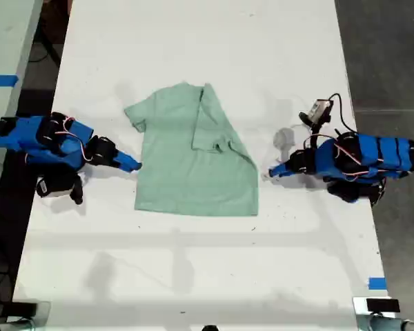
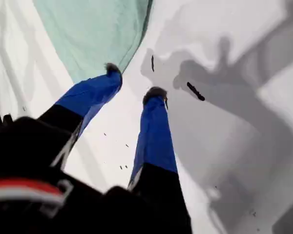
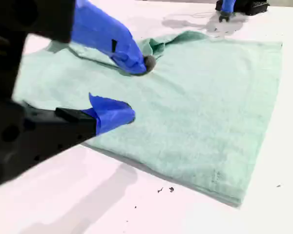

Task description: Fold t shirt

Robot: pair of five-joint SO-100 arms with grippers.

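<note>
Lying flat mid-counter (image 1: 193,276) with one side folded inward, the shirt (image 1: 193,165) sits between my first tool (image 2: 134,83) and my second tool (image 3: 136,90), both spread apart and empty, apparently poised at opposite edges for the next fold.

The t shirt (image 1: 193,155) is soft matt cloth, pale mint-green, with a fine woven texture and small wrinkles close to my second gripper (image 3: 136,90). The fingers (image 3: 110,113) of that gripper look like smooth blue plastic with a light shine. My first gripper (image 2: 134,80) has the same smooth blue plastic, with dark tips. Under both, the table (image 1: 193,276) is a smooth, matt white surface with some small dark specks.
</note>
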